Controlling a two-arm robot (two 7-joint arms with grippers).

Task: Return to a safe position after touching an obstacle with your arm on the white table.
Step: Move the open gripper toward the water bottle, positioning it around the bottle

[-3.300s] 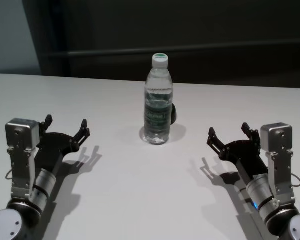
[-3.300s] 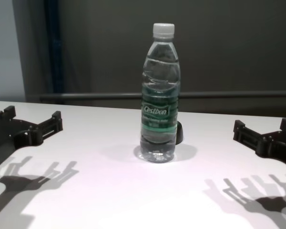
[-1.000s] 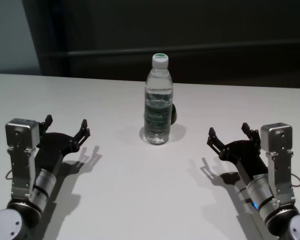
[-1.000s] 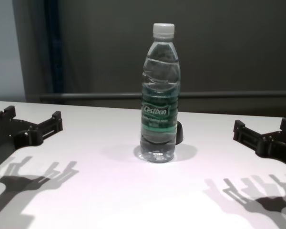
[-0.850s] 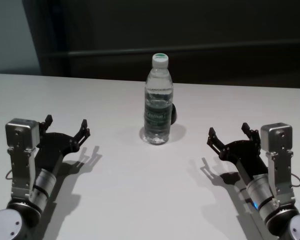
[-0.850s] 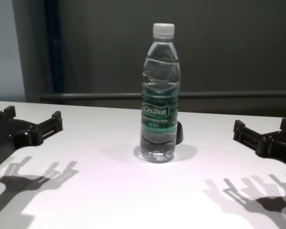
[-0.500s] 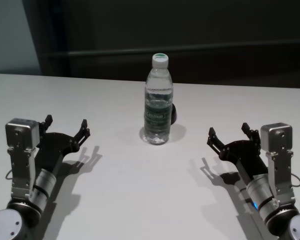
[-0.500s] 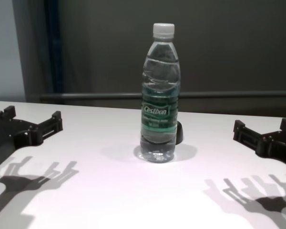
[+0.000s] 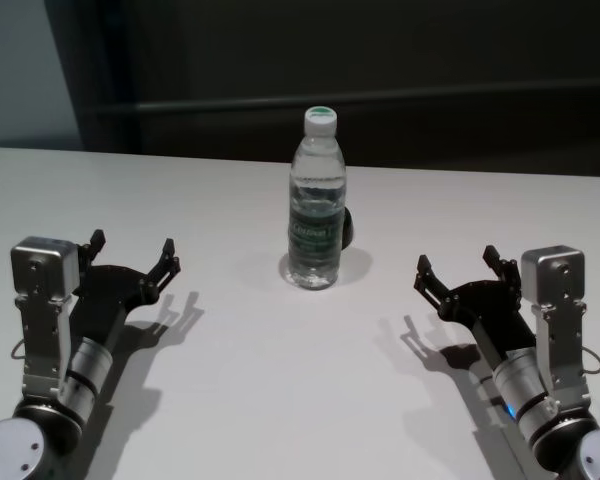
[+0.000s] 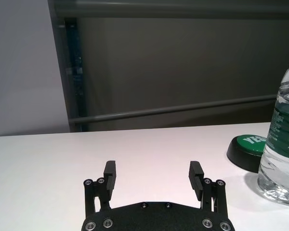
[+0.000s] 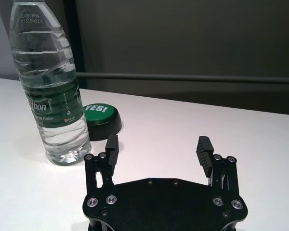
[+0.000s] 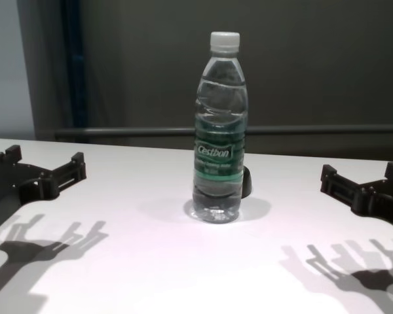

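The obstacle, a clear water bottle (image 9: 316, 200) with a white cap and a green "Cestbon" label, stands upright at the middle of the white table (image 9: 280, 400). It also shows in the chest view (image 12: 220, 131), the left wrist view (image 10: 282, 139) and the right wrist view (image 11: 50, 86). My left gripper (image 9: 132, 254) is open and empty, low at the near left, well apart from the bottle. My right gripper (image 9: 458, 266) is open and empty at the near right, also apart from it. Both show open in their wrist views, left (image 10: 154, 176) and right (image 11: 159, 147).
A small black dome with a green "YES!" top (image 11: 102, 118) sits on the table just behind the bottle, also in the left wrist view (image 10: 248, 151). A dark wall with a grey rail (image 12: 118, 133) runs behind the table's far edge.
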